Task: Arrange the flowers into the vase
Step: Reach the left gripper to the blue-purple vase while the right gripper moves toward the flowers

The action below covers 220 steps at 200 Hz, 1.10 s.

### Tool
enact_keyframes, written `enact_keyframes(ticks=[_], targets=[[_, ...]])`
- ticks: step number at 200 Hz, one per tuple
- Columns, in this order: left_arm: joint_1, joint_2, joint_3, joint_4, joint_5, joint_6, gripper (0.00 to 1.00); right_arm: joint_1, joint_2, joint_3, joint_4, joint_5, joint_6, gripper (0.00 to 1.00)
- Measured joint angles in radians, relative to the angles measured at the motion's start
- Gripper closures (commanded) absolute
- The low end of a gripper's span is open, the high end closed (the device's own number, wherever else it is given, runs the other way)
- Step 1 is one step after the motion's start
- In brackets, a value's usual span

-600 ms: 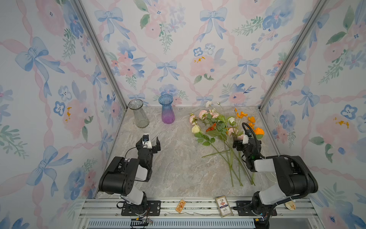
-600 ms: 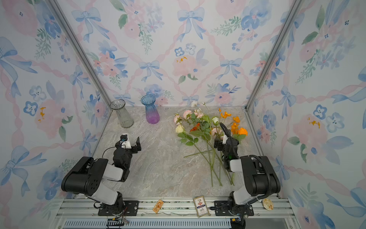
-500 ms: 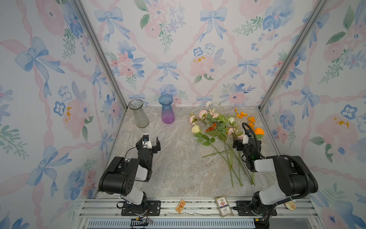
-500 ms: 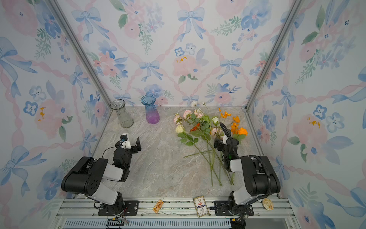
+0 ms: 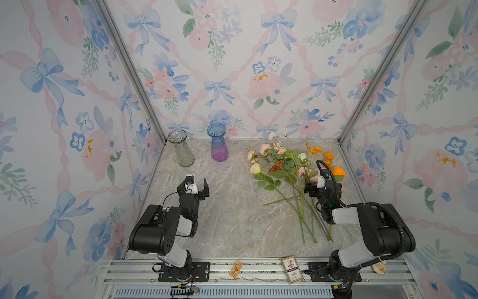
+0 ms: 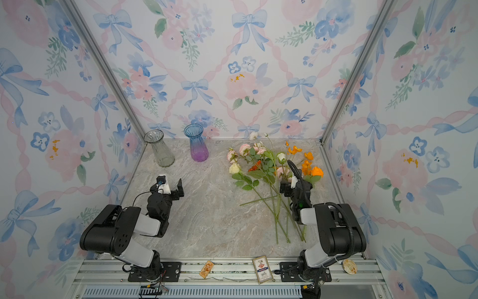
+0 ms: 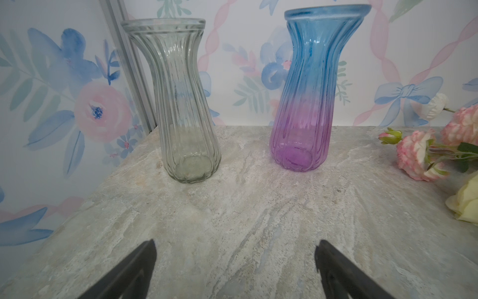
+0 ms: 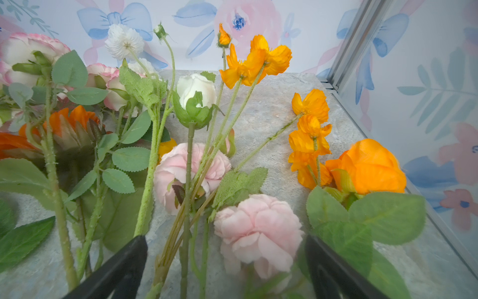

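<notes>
**Both tools released; flowers loose on the bench, vases empty**

Far left: left tool [image 7: 235, 252] low over bare marbled bench [image 5: 232, 212], jaws spread wide, nothing between them. It faces the back wall, well short of the vases.

Back left corner: clear ribbed vase [image 5: 181, 151], upright, empty. Just to its right, apart from it, blue-to-purple vase [image 5: 218, 146], upright, also empty. Both stand near the back wall.

Right half: flowers [image 5: 284, 168] lie in a loose heap on the bench, blooms toward the back wall, green stems [image 5: 302, 220] fanning toward the front edge and crossing one another. Cream rose [image 5: 255, 168] at the heap's left edge; pink roses behind it; white rosebud [image 8: 196, 90] near the middle; orange blooms [image 5: 338, 171] at the right, near the side wall. No stem is in either vase.

Far right: right tool [image 8: 225, 242] sits over the heap, jaws wide apart, straddling several stems and a pale pink rose [image 8: 258, 227]. Fingers not closed on any of them. The fingertips are clear of the bench.
</notes>
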Motion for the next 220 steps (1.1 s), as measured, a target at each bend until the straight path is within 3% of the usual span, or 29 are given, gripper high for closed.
enact_keyframes(ticks=[62, 103, 131, 157, 186, 220], targets=[[0.008, -0.004, 0.000, -0.003, 0.054, -0.001, 0.03, 0.015, -0.016, 0.000, -0.019, 0.013, -0.008, 0.03], [-0.018, -0.210, 0.018, -0.147, 0.010, -0.003, 0.04, 0.136, -0.310, 0.063, -0.285, 0.058, -0.060, 0.03], [-0.076, -0.263, 0.124, -0.270, -0.029, -0.047, 0.04, 0.186, -0.425, 0.247, -0.477, -0.029, -0.045, 0.03], [-0.123, -0.206, 0.208, -0.318, -0.015, -0.115, 0.02, 0.304, -0.407, 0.385, -0.557, -0.142, -0.040, 0.03], [-0.171, -0.038, 0.348, -0.343, -0.002, -0.122, 0.02, 0.391, -0.273, 0.459, -0.528, -0.328, -0.009, 0.03], [-0.188, 0.113, 0.434, -0.255, 0.004, -0.100, 0.02, 0.425, -0.129, 0.404, -0.386, -0.467, 0.023, 0.03]])
